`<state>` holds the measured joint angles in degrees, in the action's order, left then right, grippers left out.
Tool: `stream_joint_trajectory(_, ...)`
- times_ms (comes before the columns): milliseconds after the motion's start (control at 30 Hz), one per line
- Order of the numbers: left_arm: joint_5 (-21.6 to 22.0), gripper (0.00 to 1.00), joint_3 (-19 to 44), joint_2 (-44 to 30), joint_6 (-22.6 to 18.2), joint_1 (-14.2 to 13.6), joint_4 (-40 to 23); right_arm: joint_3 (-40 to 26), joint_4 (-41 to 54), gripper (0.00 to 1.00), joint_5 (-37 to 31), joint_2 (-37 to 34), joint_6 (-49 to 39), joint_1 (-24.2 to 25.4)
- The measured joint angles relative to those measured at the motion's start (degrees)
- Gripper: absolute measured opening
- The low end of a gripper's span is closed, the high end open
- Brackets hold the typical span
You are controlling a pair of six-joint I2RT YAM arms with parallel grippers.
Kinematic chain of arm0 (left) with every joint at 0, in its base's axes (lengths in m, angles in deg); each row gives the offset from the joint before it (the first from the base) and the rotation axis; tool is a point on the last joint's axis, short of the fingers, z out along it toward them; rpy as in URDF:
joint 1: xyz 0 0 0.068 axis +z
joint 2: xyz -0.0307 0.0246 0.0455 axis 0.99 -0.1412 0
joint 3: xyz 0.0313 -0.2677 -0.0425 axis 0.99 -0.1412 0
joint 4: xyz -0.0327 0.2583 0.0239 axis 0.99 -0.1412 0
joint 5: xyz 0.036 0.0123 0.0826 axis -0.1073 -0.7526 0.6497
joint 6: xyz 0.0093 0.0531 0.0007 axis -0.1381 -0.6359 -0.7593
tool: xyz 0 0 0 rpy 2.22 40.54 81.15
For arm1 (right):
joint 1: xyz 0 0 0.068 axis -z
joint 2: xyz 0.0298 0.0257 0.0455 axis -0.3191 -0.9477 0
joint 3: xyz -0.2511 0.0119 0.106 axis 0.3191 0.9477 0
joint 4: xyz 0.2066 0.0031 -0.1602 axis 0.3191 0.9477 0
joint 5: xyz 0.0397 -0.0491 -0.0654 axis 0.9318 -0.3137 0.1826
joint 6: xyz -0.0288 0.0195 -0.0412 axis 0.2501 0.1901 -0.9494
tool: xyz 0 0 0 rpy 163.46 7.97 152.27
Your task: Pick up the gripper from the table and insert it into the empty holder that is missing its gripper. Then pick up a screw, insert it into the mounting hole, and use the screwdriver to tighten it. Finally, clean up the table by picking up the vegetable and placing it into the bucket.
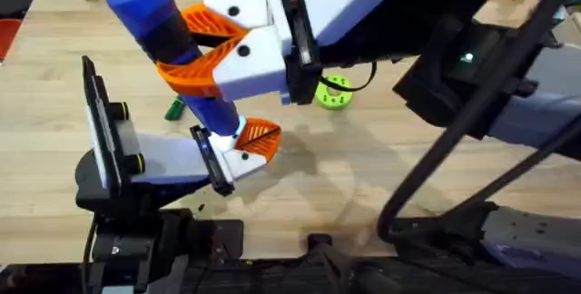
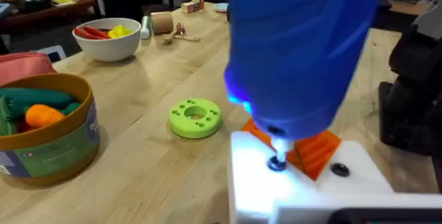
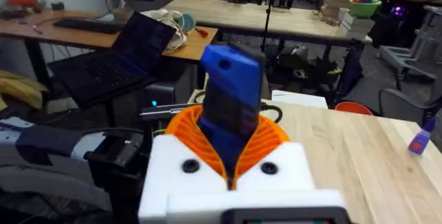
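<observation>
Two claws meet near the middle of the surface (image 1: pixel 381 149). The right claw (image 1: pixel 195 49), white with orange ribbed pads, is clenched on the blue screwdriver (image 1: pixel 150 13), which slants down from the upper left toward the left claw (image 1: pixel 241 144). In the right wrist view the screwdriver (image 3: pixel 231 103) stands upright between the orange pads (image 3: pixel 266 141), squeezed from both sides.

The left claw lies low over the surface, its white holder (image 1: pixel 238 160) carrying the orange gripper (image 1: pixel 261 134). In the left wrist view the screwdriver (image 2: pixel 297 44) comes down large and close, a blue glow at its lower end, and its thin silver tip (image 2: pixel 278 148) touches a dark screw (image 2: pixel 277 163) sitting in the holder (image 2: pixel 304 189). The gripper (image 2: pixel 318 148) shows just behind the tip, against the holder's top face. A second dark hole (image 2: pixel 340 170) lies beside it. Whether the left claw's own fingers are parted or closed I cannot tell.

The vegetable (image 1: pixel 174 108) lies on the surface just left of the screwdriver shaft, dark green and partly hidden. A bright green disc (image 1: pixel 333 93) rests right of the right claw, on the bare wood (image 2: pixel 195 117). The bucket (image 2: pixel 48 141) stands well left of the disc in the left wrist view, holding green and orange toys, and a white bowl (image 2: pixel 109 37) sits beyond it.
</observation>
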<state>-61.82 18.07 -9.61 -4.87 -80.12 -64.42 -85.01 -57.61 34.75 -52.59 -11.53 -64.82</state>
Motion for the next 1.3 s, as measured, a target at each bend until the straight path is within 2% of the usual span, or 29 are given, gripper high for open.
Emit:
stream_joint_trajectory(1200, 0.0, 0.014, 0.0, 0.0, 0.0, 0.0, 0.0, 0.0, -0.1, 0.022, 0.0, -1.0, -0.4, 0.0)
stream_joint_trajectory(1300, 0.0, 0.014, 0.0, 0.0, 0.0, 0.0, 0.0, 0.1, -2.6, 0.022, 0.2, -1.2, 0.0, 0.0)
